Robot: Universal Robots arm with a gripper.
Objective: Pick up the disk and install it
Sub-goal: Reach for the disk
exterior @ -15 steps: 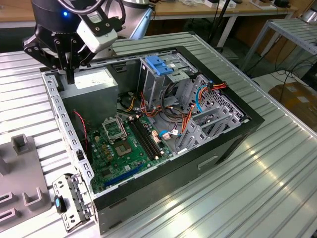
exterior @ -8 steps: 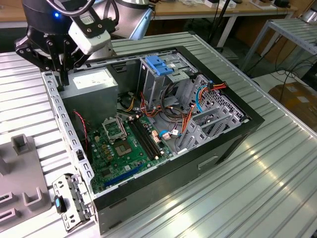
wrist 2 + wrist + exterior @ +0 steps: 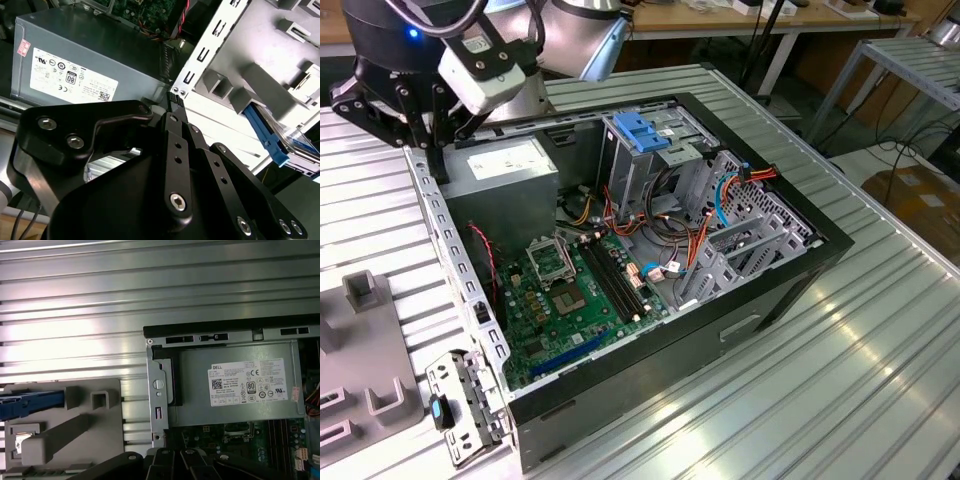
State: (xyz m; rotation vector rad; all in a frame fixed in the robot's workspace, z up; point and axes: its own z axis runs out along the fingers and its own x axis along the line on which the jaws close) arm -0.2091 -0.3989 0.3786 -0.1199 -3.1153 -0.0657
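Hovering at corner of open computer case (image 3: 670,365), pincer (image 3: 172,102) grip shut and empty. Noting white printed sticker (image 3: 70,75) on grey power supply (image 3: 100,45). Spotting blue-railed disk (image 3: 267,135) in grey fixture (image 3: 260,85) on ribbed metal bench (image 3: 820,400) beside case. Wooden desks (image 3: 700,20) behind.

Your arm (image 3: 582,32) reads as silver-grey tube with a pale blue joint cap. At the wrist you've got a black housing (image 3: 380,40) with a blue LED (image 3: 413,33) lit, a white-grey camera block (image 3: 485,65) and black cables (image 3: 470,12). On the gripper (image 3: 171,105): matt black linkage bars, with silver socket-head screws (image 3: 177,201) at the pivots.
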